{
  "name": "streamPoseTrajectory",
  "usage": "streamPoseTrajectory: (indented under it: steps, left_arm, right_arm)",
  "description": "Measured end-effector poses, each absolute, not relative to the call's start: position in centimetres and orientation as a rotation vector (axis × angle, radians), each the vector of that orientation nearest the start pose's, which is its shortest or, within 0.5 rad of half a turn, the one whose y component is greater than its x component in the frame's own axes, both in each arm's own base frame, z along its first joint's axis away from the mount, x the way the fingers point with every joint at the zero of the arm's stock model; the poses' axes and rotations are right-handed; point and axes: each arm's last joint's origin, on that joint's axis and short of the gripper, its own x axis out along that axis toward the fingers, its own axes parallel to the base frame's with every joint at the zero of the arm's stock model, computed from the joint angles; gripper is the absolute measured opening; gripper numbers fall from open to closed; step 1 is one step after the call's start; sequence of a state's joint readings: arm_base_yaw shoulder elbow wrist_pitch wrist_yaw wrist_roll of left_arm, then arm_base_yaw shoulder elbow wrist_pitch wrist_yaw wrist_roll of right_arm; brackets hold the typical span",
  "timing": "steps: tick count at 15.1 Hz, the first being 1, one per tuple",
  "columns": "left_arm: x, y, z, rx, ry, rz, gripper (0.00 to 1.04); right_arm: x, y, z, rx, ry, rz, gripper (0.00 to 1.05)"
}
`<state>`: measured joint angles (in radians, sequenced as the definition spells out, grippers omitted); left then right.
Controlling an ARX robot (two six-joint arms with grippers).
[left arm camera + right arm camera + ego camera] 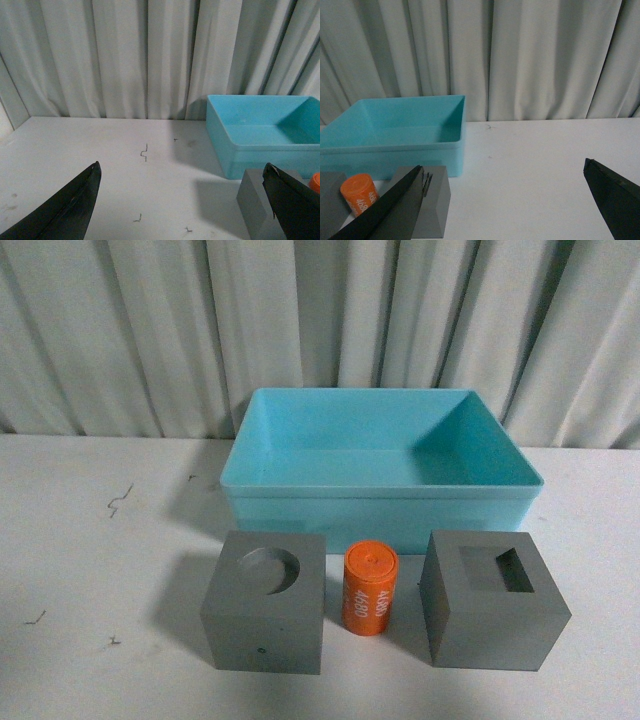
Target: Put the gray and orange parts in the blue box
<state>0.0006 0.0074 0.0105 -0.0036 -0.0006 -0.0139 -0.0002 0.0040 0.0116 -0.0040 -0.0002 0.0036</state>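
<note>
Gray round-recess cube (265, 602), before the blue box (380, 488), lies nearer the left gripper (181, 167); square-recess cube (492, 600) nearer the right gripper (503, 166); orange cylinder (370, 590) upright between them. Both grippers gape empty.

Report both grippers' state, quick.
Left gripper: open, holding nothing.
Right gripper: open, holding nothing.
</note>
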Motion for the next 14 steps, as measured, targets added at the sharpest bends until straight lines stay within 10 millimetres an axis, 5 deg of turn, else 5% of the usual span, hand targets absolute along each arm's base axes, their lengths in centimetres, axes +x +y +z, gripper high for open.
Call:
streamPoseTrajectory:
  steps: [14]
  left_arm:
    - [9.75,0.01,16.62,-0.014,0.001,0.001,0.98]
  right_arm:
    - [9.72,0.00,16.69,0.004,-0.004,0.000,0.98]
